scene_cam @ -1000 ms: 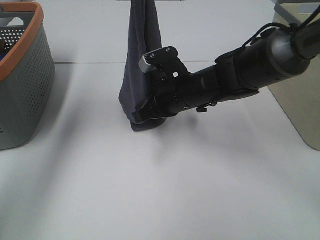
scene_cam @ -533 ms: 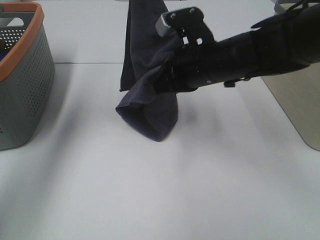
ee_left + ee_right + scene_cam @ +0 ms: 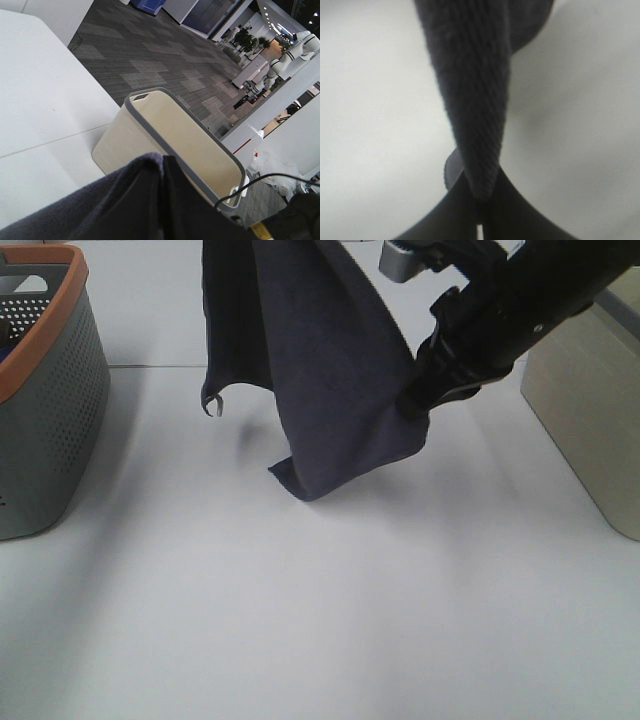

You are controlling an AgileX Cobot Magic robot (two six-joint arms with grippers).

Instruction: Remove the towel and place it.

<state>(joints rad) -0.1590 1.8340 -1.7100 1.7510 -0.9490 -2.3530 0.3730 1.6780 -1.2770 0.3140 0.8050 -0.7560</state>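
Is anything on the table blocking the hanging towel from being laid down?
Nothing visible does. The towel hangs over a bare stretch of table, with the orange-rimmed basket off to one side and the beige basket off to the other.

The towel [image 3: 330,370] is dark charcoal, perhaps faintly purple. At the left edge, a grey dotted basket [image 3: 55,410] has an orange rim. The right-hand bin [image 3: 590,420] is beige; the tabletop [image 3: 350,620], white.

Orange-rimmed grey basket [image 3: 50,410] left, beige bin [image 3: 590,420] right.
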